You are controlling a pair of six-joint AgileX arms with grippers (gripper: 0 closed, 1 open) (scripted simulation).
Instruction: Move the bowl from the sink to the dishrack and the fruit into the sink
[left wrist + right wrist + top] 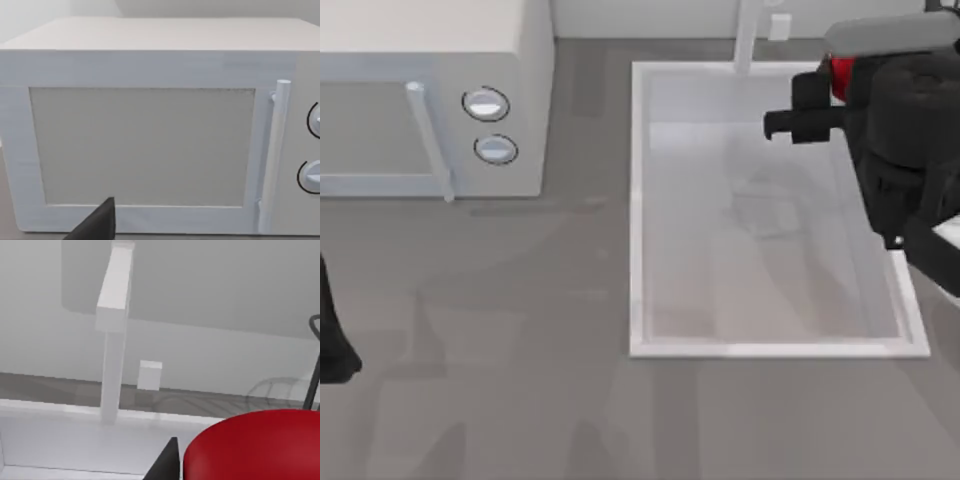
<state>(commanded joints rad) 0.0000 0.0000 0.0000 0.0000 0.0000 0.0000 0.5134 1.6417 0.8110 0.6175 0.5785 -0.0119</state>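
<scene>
Fruit (840, 72) red, in grip of my right gripper (827, 90), above far right corner of sink (638, 200), near faucet (112, 335). Risk: early release bounces it off rim; arm swing clips faucet. Left gripper (97, 224) parked far left by microwave (150, 130); its jaws, cannot tell.

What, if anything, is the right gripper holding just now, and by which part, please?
The right gripper, over the sink's far right corner, seems to carry the fruit. Where its fingers meet the fruit cannot be told.
</scene>
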